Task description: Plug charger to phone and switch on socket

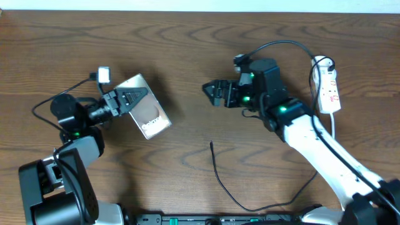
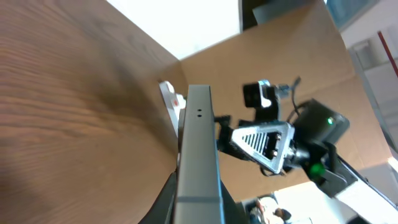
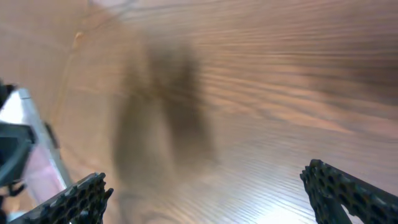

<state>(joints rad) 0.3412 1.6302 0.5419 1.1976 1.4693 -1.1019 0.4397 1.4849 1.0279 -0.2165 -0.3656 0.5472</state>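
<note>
Black and thin, the long charger cable (image 1: 217, 175) lies by the near edge of the wooden table (image 1: 187, 50), its small plug tip (image 1: 211, 145) pointing away. It looks soft and light; pinch it just behind the stiff tip. Toward the left edge, the left gripper (image 1: 129, 100) squeezes the flat grey phone (image 1: 153, 119). The right gripper (image 1: 214, 94) hangs wide, empty. The white power strip (image 1: 329, 87) sits by the far right corner.

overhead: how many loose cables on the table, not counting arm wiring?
2. Black charger cable runs from mid-table toward the near edge; white cord sits beside the power strip, far right, partly hidden behind the right arm.
</note>
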